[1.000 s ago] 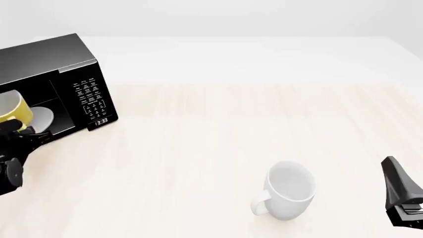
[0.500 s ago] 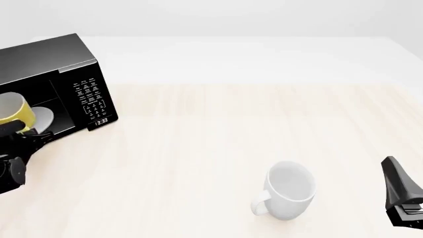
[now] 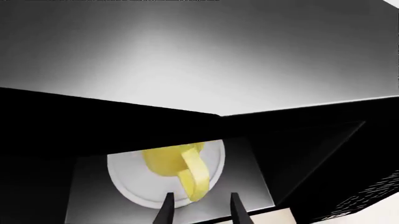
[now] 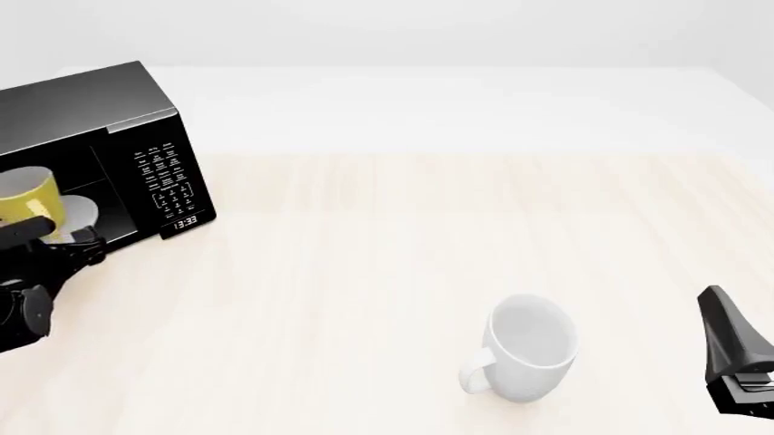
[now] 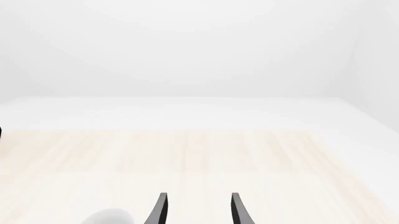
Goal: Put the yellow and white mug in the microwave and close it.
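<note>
The yellow and white mug (image 4: 27,198) stands on the white round plate (image 4: 80,214) inside the open black microwave (image 4: 115,109) at the far left. In the left wrist view the mug (image 3: 165,158) turns its yellow handle (image 3: 193,179) toward the camera, and the plate (image 3: 134,189) lies under it. My left gripper (image 4: 58,237) is at the microwave's mouth, just in front of the mug. It (image 3: 201,210) is open, with the handle's end between the fingertips and touching neither. My right gripper (image 4: 716,304) hangs open at the near right, holding nothing. The microwave's door is out of view.
An all-white mug (image 4: 530,349) stands upright on the light wooden table (image 4: 400,236), near the front and left of my right gripper; its edge shows in the right wrist view (image 5: 109,217). The microwave's keypad panel (image 4: 169,181) faces the table's middle.
The yellow mug was tilted and held a little higher; now it rests level on the plate. My left gripper has let go and drawn back slightly. The right arm has not moved.
</note>
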`<state>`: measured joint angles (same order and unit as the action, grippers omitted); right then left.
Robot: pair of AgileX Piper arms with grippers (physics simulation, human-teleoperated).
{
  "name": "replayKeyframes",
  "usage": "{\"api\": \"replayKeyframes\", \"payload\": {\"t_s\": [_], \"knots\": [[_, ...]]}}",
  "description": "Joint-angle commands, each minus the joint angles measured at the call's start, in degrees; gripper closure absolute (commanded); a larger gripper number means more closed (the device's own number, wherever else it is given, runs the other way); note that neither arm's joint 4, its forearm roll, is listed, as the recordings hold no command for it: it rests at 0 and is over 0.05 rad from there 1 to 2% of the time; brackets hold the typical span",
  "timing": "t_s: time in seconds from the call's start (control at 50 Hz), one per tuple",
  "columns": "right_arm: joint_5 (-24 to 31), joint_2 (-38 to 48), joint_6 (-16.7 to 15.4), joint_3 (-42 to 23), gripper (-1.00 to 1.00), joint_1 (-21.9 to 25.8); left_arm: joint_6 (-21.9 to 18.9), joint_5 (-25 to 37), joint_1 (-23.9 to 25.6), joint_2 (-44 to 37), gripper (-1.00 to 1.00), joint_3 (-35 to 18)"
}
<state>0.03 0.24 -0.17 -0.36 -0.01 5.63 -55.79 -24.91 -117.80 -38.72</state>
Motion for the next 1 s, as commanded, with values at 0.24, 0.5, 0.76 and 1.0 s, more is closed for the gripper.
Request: {"api": "replayKeyframes", "payload": {"t_s": [0.24,0.5,0.76,1.0], "knots": [[0.0,0.0,0.0,0.0,-1.0,0.0,-0.9,0.3,-1.3,-1.9,-1.0,-1.2],[0.0,0.0,0.0,0.0,-1.0,0.0,-0.7,-1.0,-1.5,1.0,-1.0,1.2],[0.0,0.0,0.0,0.0,-1.0,0.0,-0.3,-1.6,-0.8,5.6,-1.0,4.3],[0.0,0.0,0.0,0.0,-1.0,0.0,0.6,-0.9,-0.5,9.4,-1.0,6.9]]}}
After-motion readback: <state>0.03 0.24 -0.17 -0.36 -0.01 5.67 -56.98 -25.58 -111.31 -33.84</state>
